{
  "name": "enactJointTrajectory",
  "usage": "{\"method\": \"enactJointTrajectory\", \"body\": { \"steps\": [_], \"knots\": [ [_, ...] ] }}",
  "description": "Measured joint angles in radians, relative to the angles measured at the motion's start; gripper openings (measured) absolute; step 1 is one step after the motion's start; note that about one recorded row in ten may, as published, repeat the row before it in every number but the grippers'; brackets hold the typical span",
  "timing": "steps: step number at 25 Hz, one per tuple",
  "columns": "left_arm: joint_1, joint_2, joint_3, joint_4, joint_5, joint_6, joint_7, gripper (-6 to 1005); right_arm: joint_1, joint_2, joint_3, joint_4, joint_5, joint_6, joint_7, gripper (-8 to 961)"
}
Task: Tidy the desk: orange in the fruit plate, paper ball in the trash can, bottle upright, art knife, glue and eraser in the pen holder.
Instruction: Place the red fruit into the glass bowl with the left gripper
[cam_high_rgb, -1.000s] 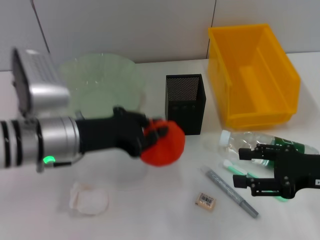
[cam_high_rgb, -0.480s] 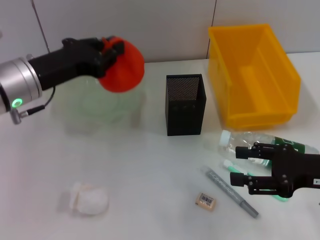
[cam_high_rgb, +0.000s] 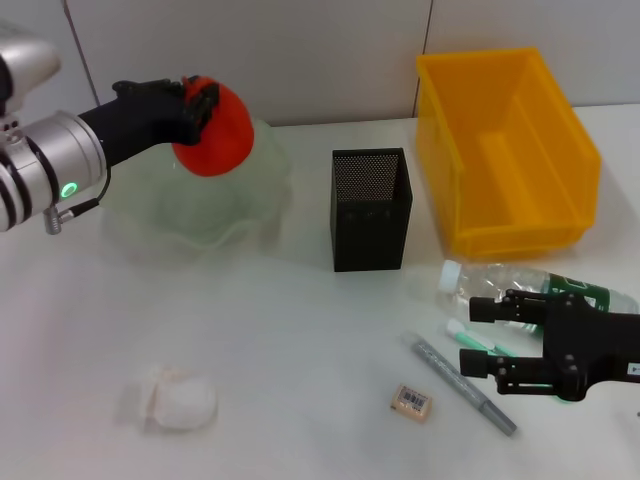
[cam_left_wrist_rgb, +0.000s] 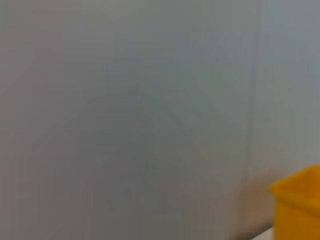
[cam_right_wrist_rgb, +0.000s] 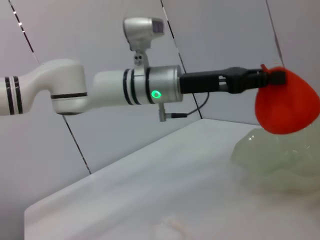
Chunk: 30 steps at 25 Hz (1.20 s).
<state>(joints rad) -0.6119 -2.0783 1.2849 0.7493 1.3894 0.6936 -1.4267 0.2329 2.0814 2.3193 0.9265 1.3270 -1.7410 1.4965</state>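
My left gripper (cam_high_rgb: 196, 101) is shut on the red-orange orange (cam_high_rgb: 216, 135) and holds it in the air over the back of the pale-green fruit plate (cam_high_rgb: 200, 218). The right wrist view shows the same orange (cam_right_wrist_rgb: 288, 107) above the plate (cam_right_wrist_rgb: 274, 161). The bottle (cam_high_rgb: 500, 283) lies on its side at the right. Just in front of it, my right gripper (cam_high_rgb: 481, 337) is open over a small green-and-white glue stick (cam_high_rgb: 462, 331). The grey art knife (cam_high_rgb: 460, 384) and the beige eraser (cam_high_rgb: 411, 401) lie near the front. The paper ball (cam_high_rgb: 178, 401) sits at the front left.
The black mesh pen holder (cam_high_rgb: 370, 210) stands mid-table. To its right, at the back, is the yellow trash can (cam_high_rgb: 505, 150), whose corner (cam_left_wrist_rgb: 300, 200) shows in the left wrist view against a grey wall.
My left arm lifted the orange from mid-table up and back to the left. It now hangs over the fruit plate, slightly lower and farther left than half a second ago. The right gripper hardly moved.
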Motion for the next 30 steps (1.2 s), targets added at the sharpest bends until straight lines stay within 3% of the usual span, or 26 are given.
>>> {"method": "enactJointTrajectory", "body": {
  "steps": [8,13,27,30],
  "knots": [
    [-0.077,-0.001,0.003,-0.132,-0.005,-0.142,0.059,277,0.006,-0.002,0.014,-0.028,0.003,0.008,-0.018,763],
    [-0.121,-0.002,0.004,-0.187,-0.031,-0.147,0.091,299,0.009,-0.001,0.015,-0.038,0.01,0.008,-0.023,763],
    [-0.119,-0.002,0.014,-0.188,-0.157,-0.155,0.165,363,0.009,-0.001,0.015,-0.038,0.011,0.003,-0.024,763],
    [-0.119,-0.001,0.012,-0.19,-0.158,-0.156,0.166,491,0.01,-0.001,0.015,-0.038,0.011,0.003,-0.024,763]
  ]
}}
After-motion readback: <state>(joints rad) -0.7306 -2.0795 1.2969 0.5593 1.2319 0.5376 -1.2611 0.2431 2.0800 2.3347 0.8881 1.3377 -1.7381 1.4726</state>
